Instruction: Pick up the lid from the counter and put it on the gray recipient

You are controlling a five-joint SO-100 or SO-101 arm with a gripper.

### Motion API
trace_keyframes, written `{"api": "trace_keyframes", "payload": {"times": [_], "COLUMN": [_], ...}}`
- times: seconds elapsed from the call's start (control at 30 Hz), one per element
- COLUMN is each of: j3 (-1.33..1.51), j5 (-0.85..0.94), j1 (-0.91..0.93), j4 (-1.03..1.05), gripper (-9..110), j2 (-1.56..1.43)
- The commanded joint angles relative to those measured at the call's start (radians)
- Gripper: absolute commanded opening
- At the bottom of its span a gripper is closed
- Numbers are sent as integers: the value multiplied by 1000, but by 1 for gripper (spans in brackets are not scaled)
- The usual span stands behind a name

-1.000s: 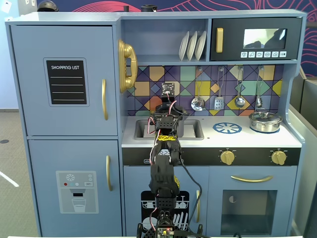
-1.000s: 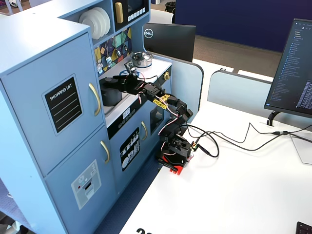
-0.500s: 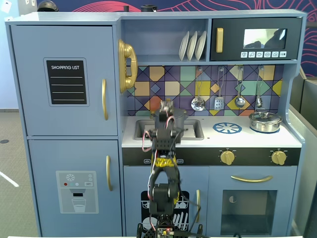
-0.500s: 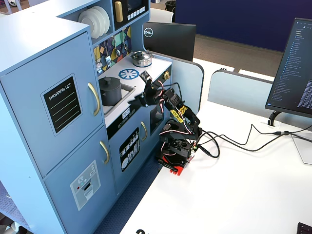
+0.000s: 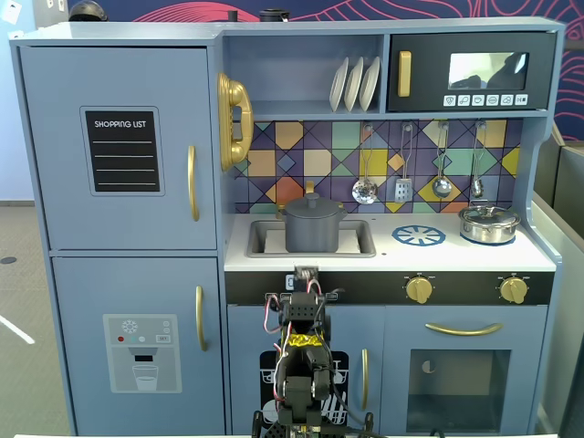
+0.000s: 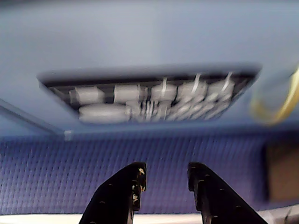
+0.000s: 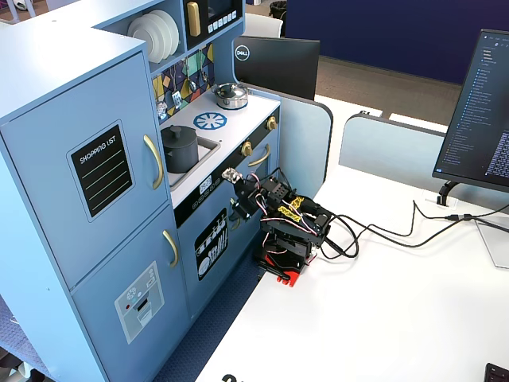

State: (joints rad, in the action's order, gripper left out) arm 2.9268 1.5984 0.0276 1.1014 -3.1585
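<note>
The gray recipient [image 5: 313, 232] stands in the sink recess of the toy kitchen counter; it also shows in another fixed view [image 7: 181, 151]. The dark-gray lid [image 5: 313, 208] with its small knob lies on top of it, level and centred. My arm [image 5: 301, 356] is folded low in front of the cabinet, its top reaching about to the counter's front edge. In the wrist view my gripper [image 6: 166, 170] is open and empty, its black fingers [image 6: 128, 186] pointing at the blue carpet below the cabinet door. The fingertips are hidden behind the arm in both fixed views.
A shiny steel pot [image 5: 489, 224] sits at the counter's right, next to the blue-and-white burner mark [image 5: 419, 235]. Utensils [image 5: 401, 173] hang on the tiled wall above. A monitor [image 7: 477, 111] and cables [image 7: 382, 231] lie on the white table to the right.
</note>
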Motion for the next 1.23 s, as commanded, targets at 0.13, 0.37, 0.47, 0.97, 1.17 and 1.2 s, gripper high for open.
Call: {"api": "trace_keyframes", "payload": {"times": [0.13,0.37,0.47,0.97,1.17,1.2], "j3": [74,74,74,74,74,74], "j5": [-75,92,-95,-87,-87,-87], "j1": [-44,-63,-60,-51,-51,-51], "j4": [72,397,428,428,428,428], "gripper": [0,4,6,8,9,9], "j2": [-5,-20,-20,-20,-20,-20]}}
